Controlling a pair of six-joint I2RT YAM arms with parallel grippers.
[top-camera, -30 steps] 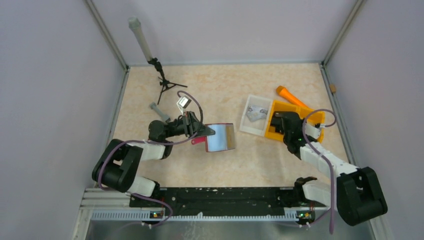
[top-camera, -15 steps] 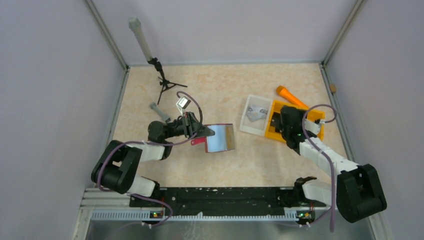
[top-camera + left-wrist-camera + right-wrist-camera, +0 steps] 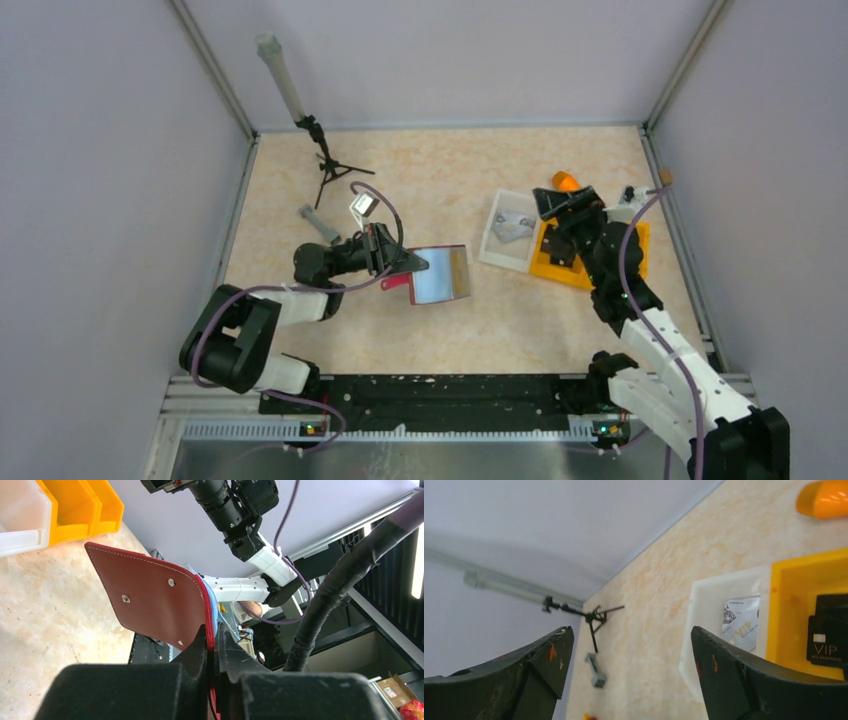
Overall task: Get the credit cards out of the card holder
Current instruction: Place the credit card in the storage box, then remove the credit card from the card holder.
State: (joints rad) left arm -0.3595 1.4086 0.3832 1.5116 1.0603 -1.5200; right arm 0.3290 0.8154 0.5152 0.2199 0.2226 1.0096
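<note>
My left gripper (image 3: 405, 265) is shut on the spine edge of the dark red card holder (image 3: 442, 275), holding it open above the table with its pale grey inner face up. The left wrist view shows the red outer flap of the card holder (image 3: 150, 597) running from the left gripper (image 3: 214, 630). I cannot tell whether any cards sit inside it. Two silver credit cards lie in the white tray (image 3: 495, 250). A black card marked VIP (image 3: 829, 635) lies in the orange tray (image 3: 640, 245). My right gripper (image 3: 565, 200) (image 3: 631, 630) hangs open and empty above the two trays.
An orange cylinder (image 3: 566, 181) (image 3: 824, 497) lies behind the orange tray (image 3: 794, 615). A small black tripod (image 3: 330, 165) (image 3: 594, 615) with a white tube and a grey bolt-like piece (image 3: 318, 224) (image 3: 596, 670) are at the back left. Walls enclose the table on three sides.
My right gripper opened, rose out of the orange tray and swung toward the back. The left gripper and the card holder have not moved.
</note>
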